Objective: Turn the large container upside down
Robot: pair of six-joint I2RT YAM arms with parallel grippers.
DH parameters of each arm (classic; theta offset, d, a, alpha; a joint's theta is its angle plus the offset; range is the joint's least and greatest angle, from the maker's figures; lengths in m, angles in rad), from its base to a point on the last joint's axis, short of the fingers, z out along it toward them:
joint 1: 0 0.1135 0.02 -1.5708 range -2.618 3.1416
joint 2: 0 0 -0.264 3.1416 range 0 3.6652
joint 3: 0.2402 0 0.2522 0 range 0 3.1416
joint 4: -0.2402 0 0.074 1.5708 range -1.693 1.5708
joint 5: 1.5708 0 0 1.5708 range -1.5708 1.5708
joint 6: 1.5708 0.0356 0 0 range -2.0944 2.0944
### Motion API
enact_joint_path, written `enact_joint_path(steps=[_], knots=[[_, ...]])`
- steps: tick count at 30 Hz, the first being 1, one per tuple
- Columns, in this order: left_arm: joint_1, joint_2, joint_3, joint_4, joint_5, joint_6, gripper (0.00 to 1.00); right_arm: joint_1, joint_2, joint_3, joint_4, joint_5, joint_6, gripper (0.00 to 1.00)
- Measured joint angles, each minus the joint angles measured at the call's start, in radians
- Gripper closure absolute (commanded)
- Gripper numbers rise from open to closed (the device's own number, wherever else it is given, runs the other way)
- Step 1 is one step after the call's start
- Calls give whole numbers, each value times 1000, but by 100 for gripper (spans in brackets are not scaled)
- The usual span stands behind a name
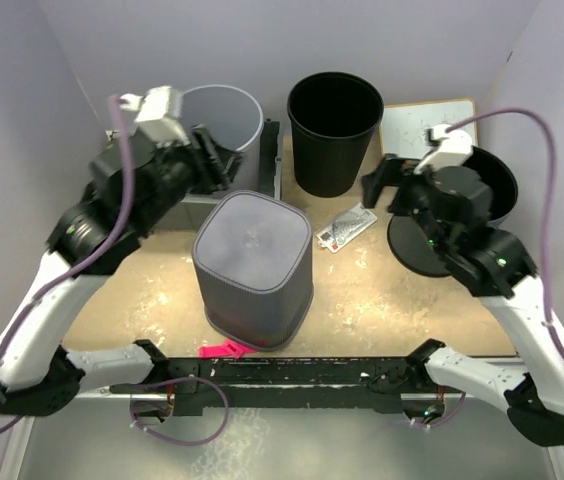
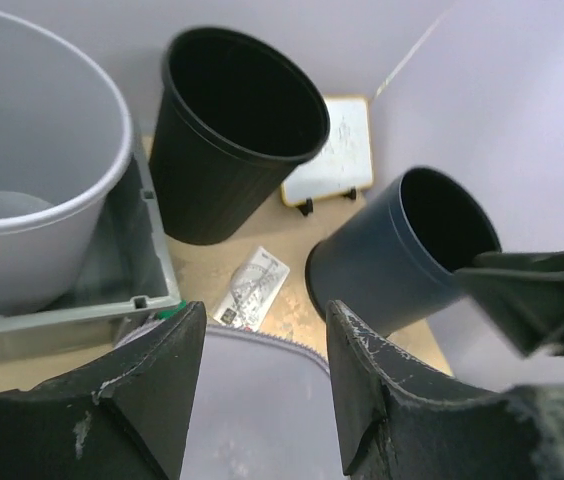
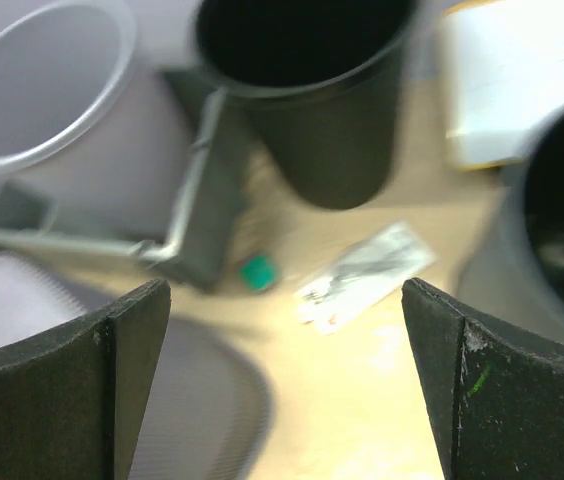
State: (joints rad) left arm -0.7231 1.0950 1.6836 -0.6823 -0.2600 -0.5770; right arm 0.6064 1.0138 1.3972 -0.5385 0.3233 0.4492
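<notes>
The large container (image 1: 252,265) is a grey, rounded-square bin standing at the middle of the table with its closed flat base facing up. It also shows in the left wrist view (image 2: 252,410) and, blurred, in the right wrist view (image 3: 192,420). My left gripper (image 1: 219,163) is open and empty, just behind the bin's back-left edge; in its wrist view (image 2: 265,320) the jaws stand apart above the bin's top. My right gripper (image 1: 382,187) is open and empty to the right of the bin; in its wrist view (image 3: 284,300) the jaws stand wide apart over bare table.
A black bin (image 1: 334,130) stands at the back centre. A light grey round bin (image 1: 224,120) sits in a grey tray (image 1: 267,165) at back left. A dark grey bin (image 2: 402,250) stands at right. A white board (image 1: 427,125), a printed packet (image 1: 347,228) and a pink piece (image 1: 224,348) are also here.
</notes>
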Motion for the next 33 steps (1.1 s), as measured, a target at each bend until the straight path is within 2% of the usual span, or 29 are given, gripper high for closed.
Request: enact_joint_path(steps=[3,5,9,11,16,17,19,25,26,33], knots=[[-3,134,67,3,72,21,51,-18,-21,83,-93,206,-101,0],[-20,219,121,8,108,24,51,-84,-7,146,-151,271,-152,0],[-142,359,231,3,94,58,51,-348,104,215,-201,193,-208,0],[-205,412,274,6,83,78,51,-432,176,221,-221,136,-220,1],[-248,436,259,19,72,92,51,-501,378,208,-253,-36,-230,8],[-248,432,246,31,69,91,51,-503,401,194,-253,-69,-230,12],[-247,421,216,49,64,90,51,-503,414,157,-253,-116,-232,27],[-254,363,52,142,63,59,50,-508,386,121,-258,-171,-238,95],[-258,363,37,153,62,52,50,-512,382,121,-259,-177,-235,100],[-332,435,52,177,41,41,50,-513,328,119,-291,-210,-208,100]])
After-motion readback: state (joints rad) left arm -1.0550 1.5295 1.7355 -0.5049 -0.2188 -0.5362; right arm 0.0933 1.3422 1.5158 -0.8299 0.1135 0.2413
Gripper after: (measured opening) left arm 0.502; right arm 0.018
